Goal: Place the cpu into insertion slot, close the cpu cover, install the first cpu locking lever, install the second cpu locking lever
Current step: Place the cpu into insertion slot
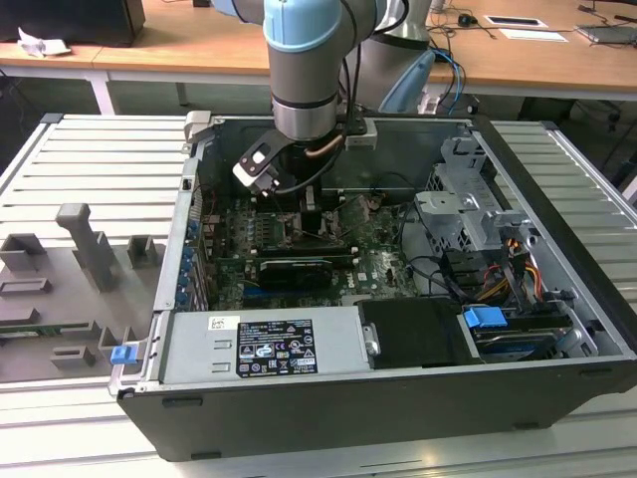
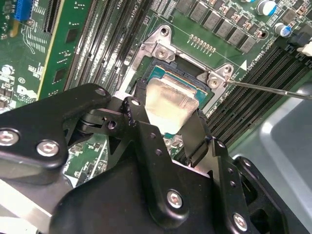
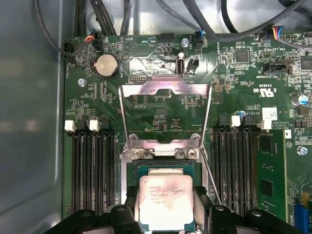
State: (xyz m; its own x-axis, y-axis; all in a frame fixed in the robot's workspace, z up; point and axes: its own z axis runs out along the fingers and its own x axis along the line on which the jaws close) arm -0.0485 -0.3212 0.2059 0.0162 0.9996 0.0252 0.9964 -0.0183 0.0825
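My gripper [image 2: 171, 113] is shut on the cpu [image 2: 168, 97], a pale silver square chip held by its two opposite edges between black fingers [image 2: 140, 95]. In the first wrist view the cpu [image 3: 165, 195] hangs over the insertion slot [image 3: 163, 168], partly covering its dark, grey-rimmed square; I cannot tell whether it touches. The cpu cover [image 3: 165, 88], a silvery frame, is swung open and lies back on the green board beyond the slot. Thin wire locking levers [image 3: 123, 114] stand unhooked on each side. In the exterior view the arm reaches down into the open computer case [image 1: 557, 299].
Long black memory slots [image 3: 92, 165] flank the socket on both sides. A coin battery [image 3: 106, 65] and loose cables [image 3: 204, 14] lie past the open cover. A grey power supply [image 1: 264, 344] and a metal drive cage [image 1: 468, 214] stand inside the case.
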